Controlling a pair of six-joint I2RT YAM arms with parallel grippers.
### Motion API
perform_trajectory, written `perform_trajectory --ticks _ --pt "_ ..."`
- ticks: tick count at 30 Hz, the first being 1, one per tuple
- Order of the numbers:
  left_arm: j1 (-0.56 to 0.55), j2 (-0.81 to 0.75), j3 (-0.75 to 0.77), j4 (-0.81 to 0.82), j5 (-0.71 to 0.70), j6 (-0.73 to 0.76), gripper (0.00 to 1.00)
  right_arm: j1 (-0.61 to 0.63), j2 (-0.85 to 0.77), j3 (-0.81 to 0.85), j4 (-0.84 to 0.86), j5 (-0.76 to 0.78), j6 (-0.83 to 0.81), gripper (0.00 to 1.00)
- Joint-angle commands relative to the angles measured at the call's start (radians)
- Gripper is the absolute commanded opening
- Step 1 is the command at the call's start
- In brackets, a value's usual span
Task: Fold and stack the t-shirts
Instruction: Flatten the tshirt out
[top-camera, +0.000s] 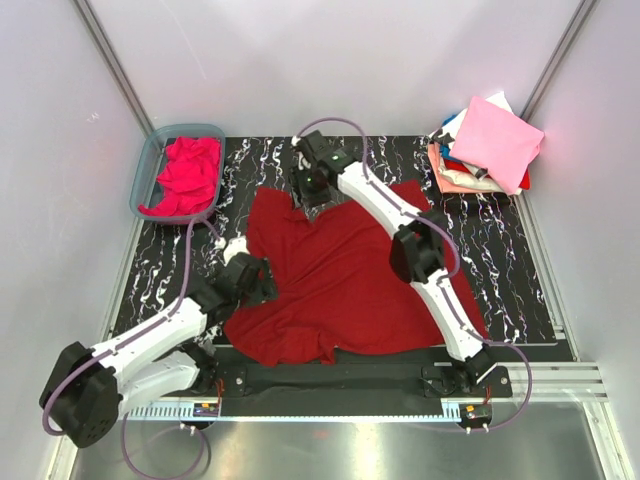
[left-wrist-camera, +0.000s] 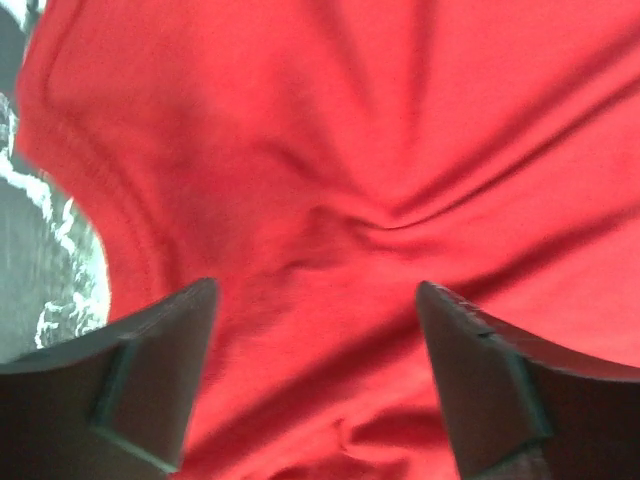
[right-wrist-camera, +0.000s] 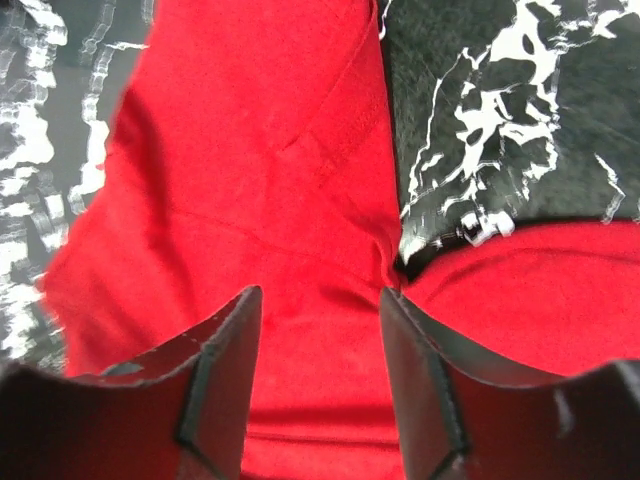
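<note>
A dark crimson t-shirt (top-camera: 340, 270) lies spread and wrinkled on the black marbled mat. My left gripper (top-camera: 252, 280) is open over its left edge; the left wrist view shows the cloth (left-wrist-camera: 380, 150) filling the frame between the spread fingers, with a seam at the left. My right gripper (top-camera: 310, 190) is open over the shirt's far edge; the right wrist view shows a fold of red cloth (right-wrist-camera: 270, 180) between the fingers. A magenta-pink shirt (top-camera: 188, 175) lies bunched in the tub. A stack of folded shirts (top-camera: 490, 145), pale pink on top, sits at the far right.
The translucent blue-grey tub (top-camera: 150, 165) stands at the far left corner of the mat (top-camera: 500, 260). White walls close in on the left, back and right. A metal rail runs along the near edge.
</note>
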Motion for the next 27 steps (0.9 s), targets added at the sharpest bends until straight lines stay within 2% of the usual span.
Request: perform_trajectory --ticks 1,2,6,10,18,22,27 --pt "0.047 -0.033 -0.066 0.143 -0.020 -0.064 0.77 0.033 0.065 0.115 -0.051 0.080 -0.059 0.57" --pt "0.058 -0.045 -0.081 0.148 -0.017 -0.083 0.68 0.041 0.074 0.117 -0.037 0.097 -0.068 0.56" --pt "0.113 -0.152 -0.150 0.126 0.007 -0.110 0.55 0.075 0.112 0.118 0.028 0.172 -0.088 0.55" --pt "0.137 -0.188 -0.182 0.100 0.038 -0.127 0.46 0.090 0.169 0.167 0.078 0.240 -0.091 0.54" --pt "0.148 -0.197 -0.242 0.126 0.078 -0.141 0.42 0.098 0.224 0.155 0.181 0.267 -0.088 0.53" --pt "0.174 -0.139 -0.250 0.185 0.113 -0.127 0.41 0.112 0.237 0.169 0.223 0.297 -0.106 0.53" --pt "0.203 -0.067 -0.245 0.221 0.159 -0.109 0.36 0.118 0.249 0.178 0.246 0.324 -0.108 0.54"
